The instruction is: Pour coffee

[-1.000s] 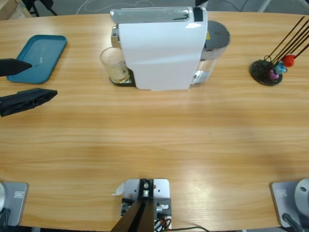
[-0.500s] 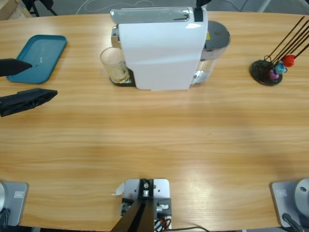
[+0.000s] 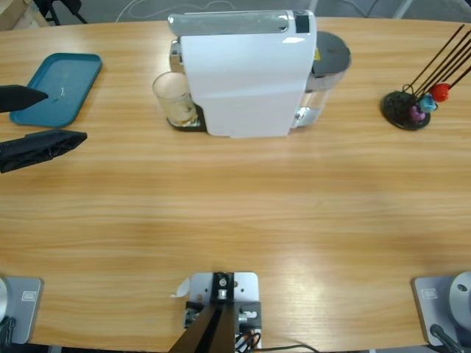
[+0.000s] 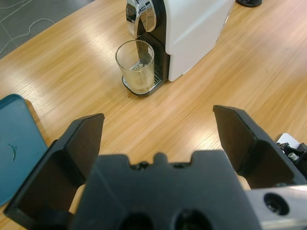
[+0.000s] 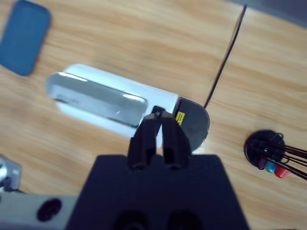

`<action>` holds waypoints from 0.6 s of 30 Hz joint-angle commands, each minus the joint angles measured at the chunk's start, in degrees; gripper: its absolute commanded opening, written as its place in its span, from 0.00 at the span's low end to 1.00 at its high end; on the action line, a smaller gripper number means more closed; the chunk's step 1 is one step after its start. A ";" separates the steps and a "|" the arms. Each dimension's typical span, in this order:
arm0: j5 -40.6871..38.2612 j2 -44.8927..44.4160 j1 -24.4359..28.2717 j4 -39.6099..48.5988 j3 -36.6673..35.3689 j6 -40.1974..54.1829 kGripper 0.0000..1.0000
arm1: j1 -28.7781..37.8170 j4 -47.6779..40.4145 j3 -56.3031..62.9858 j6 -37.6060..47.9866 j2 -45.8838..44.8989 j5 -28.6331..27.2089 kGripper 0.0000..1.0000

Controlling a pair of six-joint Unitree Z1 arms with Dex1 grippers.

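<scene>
Glass sits under the spout of the white coffee machine, on the machine's small drip tray, far side of the desk, left of the machine body. Coffee is a shallow pale tan layer at the bottom of the glass.

Left gripper hovers over the left edge of the desk, just near of the blue tray, jaws wide open and empty, pointed at the glass but well apart from it. Right gripper hangs high above the machine, looking down on it at an angle, jaws closed on nothing.

Handling, my read:
- Clear, thin-walled, smooth glass: rigid, fragile, slippery. Firm squeeze, not hard.
- Mostly empty, so light and easy to tip or knock off the drip tray on contact.
- Grab across the side wall around mid-height, from the open left side. Machine body blocks the right; spout sits right over the rim, so no top grasp.
- Slide it out level before lifting, to clear the spout.
- Low liquid level means little slosh risk in transit, but it needs a steep tilt to pour.

Capsule stand at far right is out of the way.
</scene>
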 commanded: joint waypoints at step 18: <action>0.46 -1.05 0.72 -0.43 1.57 -0.47 1.00 | 5.20 -20.67 42.20 2.40 -19.24 7.26 1.00</action>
